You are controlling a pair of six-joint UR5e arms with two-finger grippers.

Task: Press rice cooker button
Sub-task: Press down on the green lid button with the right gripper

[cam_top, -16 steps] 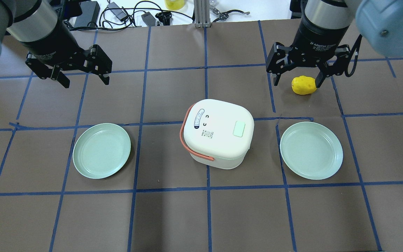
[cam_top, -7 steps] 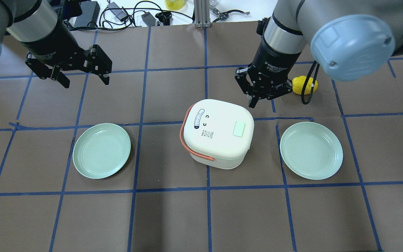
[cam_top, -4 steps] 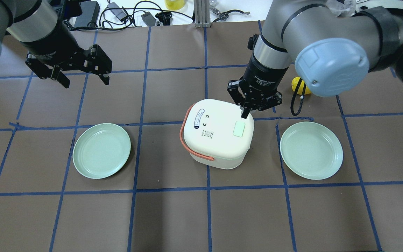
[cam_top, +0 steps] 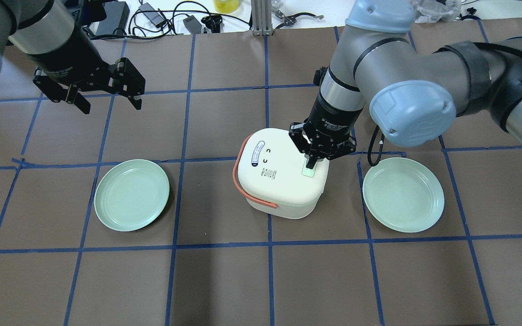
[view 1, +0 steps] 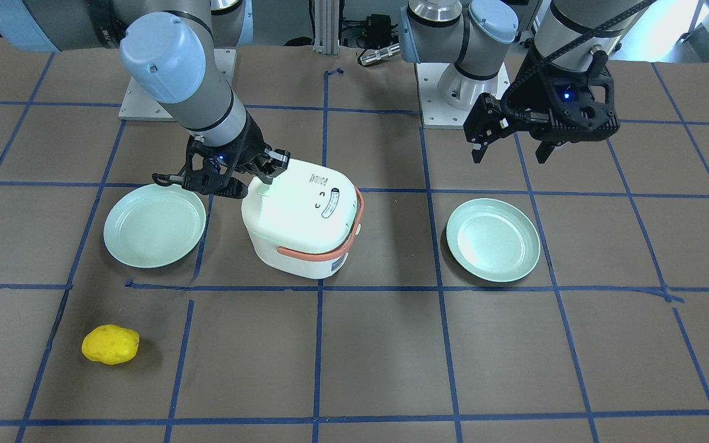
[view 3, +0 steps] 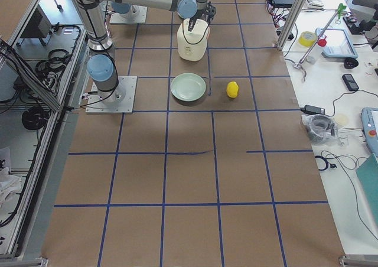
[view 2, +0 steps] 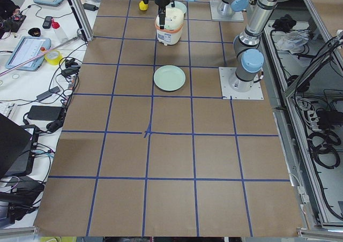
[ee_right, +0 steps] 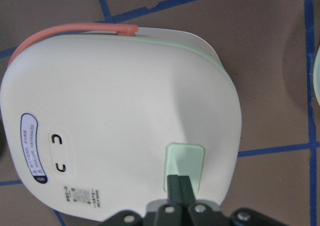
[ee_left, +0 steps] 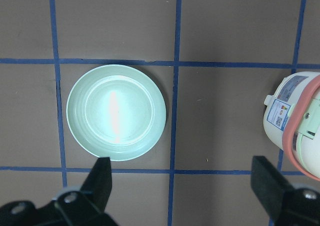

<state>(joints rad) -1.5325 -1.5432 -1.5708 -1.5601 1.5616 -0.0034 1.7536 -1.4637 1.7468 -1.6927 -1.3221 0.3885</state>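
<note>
The white rice cooker [cam_top: 274, 174] with its coral handle band stands mid-table, lid closed. A pale green button [ee_right: 186, 158] sits on the lid's right side. My right gripper [cam_top: 310, 162] is shut, and its joined fingertips [ee_right: 179, 182] rest on the far edge of that button; it also shows in the front view [view 1: 266, 183]. My left gripper [cam_top: 109, 105] is open and empty, hovering high at the back left, far from the cooker. In the left wrist view the cooker [ee_left: 300, 131] shows at the right edge.
Two pale green plates lie either side of the cooker, one to the left [cam_top: 132, 194] and one to the right [cam_top: 403, 194]. A yellow lumpy object [view 1: 110, 344] lies beyond the right plate, hidden by my right arm in the overhead view. Cables lie at the far edge.
My right gripper shut, moved from above the yellow object to the cooker lid, and came down onto the green button. My left arm has not moved.
</note>
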